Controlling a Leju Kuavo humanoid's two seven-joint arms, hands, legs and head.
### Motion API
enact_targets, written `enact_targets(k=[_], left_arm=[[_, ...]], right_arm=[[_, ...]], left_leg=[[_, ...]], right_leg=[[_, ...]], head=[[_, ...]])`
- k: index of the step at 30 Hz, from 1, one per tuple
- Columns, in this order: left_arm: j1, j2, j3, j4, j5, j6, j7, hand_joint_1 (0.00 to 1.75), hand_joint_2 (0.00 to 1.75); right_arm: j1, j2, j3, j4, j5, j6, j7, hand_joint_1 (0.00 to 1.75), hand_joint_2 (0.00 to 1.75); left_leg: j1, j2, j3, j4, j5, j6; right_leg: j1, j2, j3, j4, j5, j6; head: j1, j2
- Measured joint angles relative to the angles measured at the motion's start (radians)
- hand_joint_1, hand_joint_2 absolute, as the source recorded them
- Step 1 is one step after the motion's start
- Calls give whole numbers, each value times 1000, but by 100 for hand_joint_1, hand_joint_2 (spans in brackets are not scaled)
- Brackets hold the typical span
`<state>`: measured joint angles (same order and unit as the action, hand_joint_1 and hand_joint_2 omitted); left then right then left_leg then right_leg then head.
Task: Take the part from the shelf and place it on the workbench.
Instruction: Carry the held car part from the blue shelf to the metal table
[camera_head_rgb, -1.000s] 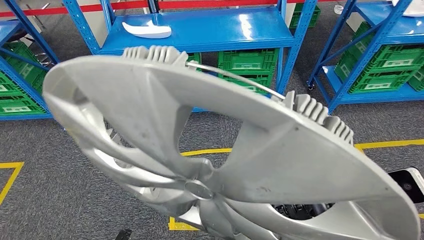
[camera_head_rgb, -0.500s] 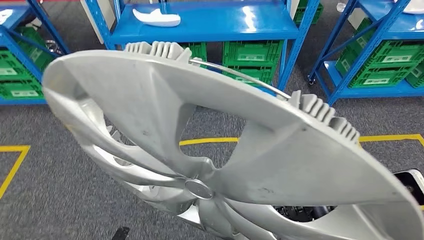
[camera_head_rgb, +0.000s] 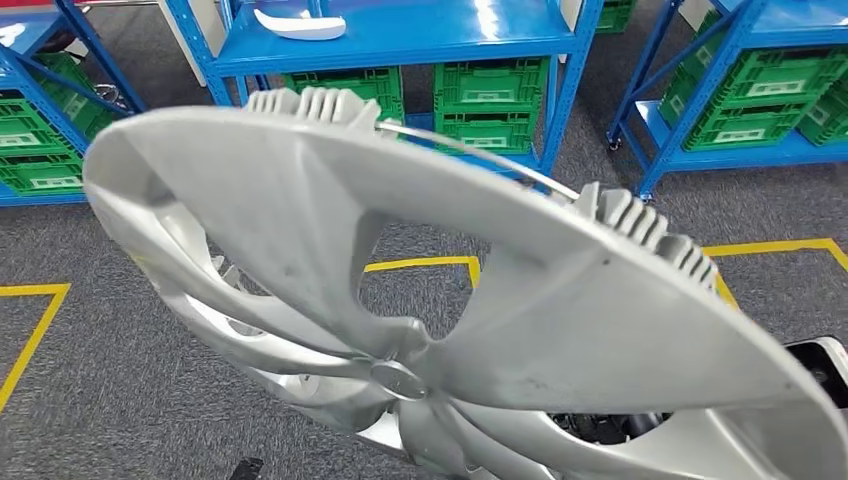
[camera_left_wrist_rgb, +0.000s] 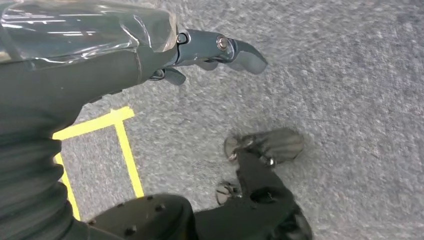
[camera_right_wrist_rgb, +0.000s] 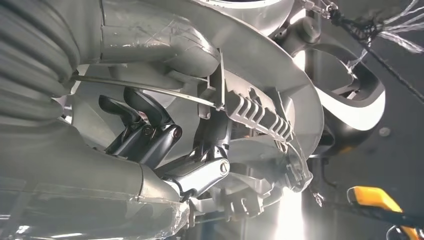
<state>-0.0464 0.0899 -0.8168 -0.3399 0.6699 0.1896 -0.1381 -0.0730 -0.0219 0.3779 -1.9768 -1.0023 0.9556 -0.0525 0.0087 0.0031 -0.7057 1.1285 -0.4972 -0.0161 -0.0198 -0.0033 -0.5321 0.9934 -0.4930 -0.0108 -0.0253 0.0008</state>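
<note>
The big silver wheel cover fills the head view, tilted on a slant and held up off the grey carpeted floor, its spokes fanning out from the round centre cap. Ribbed clips stand up along its far rim, and a thin wire ring runs between them. In the right wrist view the right hand has its dark fingers curled up inside the wheel cover's back, hooked behind the rim close to the ribbed clips, so this hand grips the wheel cover and carries it. Beyond the wheel cover stands a blue shelf, and on its board lies a white curved part, well apart from the wheel cover. Green crates sit on the lower level of that blue shelf, and more green crates fill a second blue rack off to the right of it. Yellow floor tape shows through the gaps between the wheel cover's spokes, between the cover and the blue shelf. The left hand hangs low over the grey carpet, its fingers lying out loosely with nothing in them, near more yellow tape on the floor.
</note>
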Motion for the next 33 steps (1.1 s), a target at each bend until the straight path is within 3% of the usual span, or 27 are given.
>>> enact_targets(k=[1, 2, 3, 4, 6, 8, 10, 12, 13, 14, 16, 17, 18, 19, 20, 21, 22, 24, 25, 27, 28, 29, 31, 32, 33], left_arm=[[0, 0, 0, 0, 0, 0, 0, 0, 175], [0, 0, 0, 0, 0, 0, 0, 0, 175], [0, 0, 0, 0, 0, 0, 0, 0, 175], [0, -1, 0, 0, 0, 0, 0, 0, 175], [-2, 0, 0, 0, 0, 0, 0, 0, 175], [-4, 3, 1, -1, 0, 0, 0, 0, 175], [-5, 6, 1, -1, 0, 0, -1, 0, 175], [-4, 6, 1, -1, 0, 0, -2, 0, 175], [-5, 6, 1, -2, 0, 0, -2, 0, 175], [-6, 5, 1, -2, -1, 0, -2, 0, 175], [-7, 3, 1, -3, -1, 0, -2, 0, 175], [-7, 2, 1, -4, -2, 0, -2, 0, 175], [-6, 0, 1, -4, -2, 0, -2, 0, 175], [-6, -1, 1, -4, -2, 0, -2, 0, 175], [-6, -3, 1, -4, -2, 0, -2, 0, 175], [-6, -4, 1, -4, -2, 0, -2, 0, 175], [-6, -4, 1, -4, -2, 0, -2, 0, 175], [-5, -2, 2, -4, -2, 0, -2, 0, 175], [-4, -2, 3, -4, -2, 0, -2, 0, 175], [-1, -2, 3, -4, -3, 1, -2, 0, 175], [1, -2, 3, -4, -3, 1, -2, 0, 175], [3, -2, 4, -4, -3, 1, -2, 0, 175], [4, -2, 4, -4, -3, 1, -2, 0, 175], [3, -2, 5, -4, -3, 1, -2, 0, 175], [3, -3, 6, -4, -3, 1, -2, 0, 175]], right_arm=[[0, 0, 0, 0, 0, 0, 0, 175, 175], [1, 1, 0, 0, 0, 0, 0, 175, 175], [1, 1, 0, 0, 0, 0, 0, 175, 175], [1, 1, 0, 0, 0, 0, 0, 175, 175], [1, 1, 0, 0, 0, 0, 0, 175, 175], [0, 2, 0, -1, 0, 0, 0, 175, 175], [-2, 3, 0, -2, 0, 0, 2, 175, 175], [-3, 3, 1, -2, 0, 0, 3, 175, 175], [-4, 2, 1, -2, -1, 0, 4, 175, 175], [-5, 1, 1, -2, -2, 0, 4, 175, 175], [-7, -1, 1, -2, -2, 0, 6, 175, 175], [-7, -2, 2, -2, -3, 0, 6, 175, 175], [-6, -3, 2, -2, -3, 0, 6, 175, 175], [-6, -4, 2, -2, -3, 0, 6, 175, 175], [-6, -6, 2, -2, -3, 0, 6, 175, 175], [-6, -7, 2, -2, -4, 0, 6, 175, 175], [-8, -7, 2, -2, -4, 0, 6, 175, 175], [-9, -8, 3, -2, -5, 1, 4, 175, 175], [-10, -8, 3, -1, -6, 2, 3, 175, 175], [-10, -8, 4, 3, -9, 2, -2, 175, 175], [-11, -8, 4, 5, -9, 2, -5, 175, 175], [-11, -7, 4, 6, -10, 2, -7, 175, 175], [-12, -5, 4, 8, -11, 3, -9, 175, 175], [-12, -5, 5, 9, -10, 3, -9, 175, 175], [-12, -5, 6, 10, -10, 3, -9, 175, 175]], left_leg=[[1, 0, -14, 69, -44, -4], [2, 0, -22, 129, -70, -5], [2, 0, -17, 163, -74, -4], [1, 0, 4, 163, -59, -1], [-4, -3, 96, 57, -17, 18], [-13, -6, 197, -86, -20, 42], [-23, -8, 231, -149, -31, 54], [-27, -5, 222, -169, -3, 60], [-25, -2, 215, -181, 16, 65], [-21, 1, 203, -193, 37, 68], [-18, 3, 173, -199, 67, 70], [-17, 4, 155, -197, 80, 69], [-17, 5, 136, -193, 93, 67], [-15, 6, 116, -188, 105, 64], [-13, 7, 94, -179, 115, 61], [-11, 7, 72, -167, 125, 55], [-10, 7, 50, -152, 132, 49], [-11, 5, 21, -128, 147, 37], [-11, 4, 15, -123, 156, 32], [-6, 2, 8, -123, 167, 22], [-4, 1, 3, -113, 147, 17], [-2, 0, -5, -86, 107, 12], [0, 0, -23, 23, -10, 2], [1, 0, -30, 91, -52, -1], [2, 0, -30, 147, -69, -1]], right_leg=[[2, 0, -11, 1, 10, -3], [4, 0, -23, 2, 19, -3], [6, 0, -36, 4, 29, -4], [10, 0, -48, 5, 37, -4], [16, 2, -68, 7, 54, -4], [19, 1, -79, 6, 71, 3], [12, -1, -84, 3, 88, 17], [9, -1, -92, -3, 99, 25], [11, 0, -102, 7, 84, 24], [13, 1, -115, 34, 53, 20], [10, 2, -143, 145, -41, 11], [8, 2, -152, 210, -73, 14], [5, 2, -153, 259, -82, 23], [3, 2, -141, 282, -69, 37], [1, 2, -115, 271, -43, 52], [-3, 2, -72, 226, -20, 64], [-4, 2, -16, 151, -21, 70], [-2, 5, 60, 30, -54, 53], [2, 6, 72, 2, -70, 40], [2, 5, 54, 3, -60, 17], [1, 3, 44, 4, -49, 7], [0, 1, 32, 4, -36, -1], [1, 0, 6, 6, -9, -8], [3, 0, -8, 7, 5, -8], [5, 0, -24, 9, 18, -8]], head=[[-1, 0], [-1, 0], [-1, 0], [-1, 0], [-1, 0], [0, 0], [0, 0], [-1, 0], [0, 0], [2, 0], [7, 0], [7, 0], [7, 0], [7, 0], [7, 0], [7, 0], [8, 0], [5, 0], [3, 0], [1, 0], [0, 0], [-1, 0], [-3, 0], [-4, 0], [-4, 0]])
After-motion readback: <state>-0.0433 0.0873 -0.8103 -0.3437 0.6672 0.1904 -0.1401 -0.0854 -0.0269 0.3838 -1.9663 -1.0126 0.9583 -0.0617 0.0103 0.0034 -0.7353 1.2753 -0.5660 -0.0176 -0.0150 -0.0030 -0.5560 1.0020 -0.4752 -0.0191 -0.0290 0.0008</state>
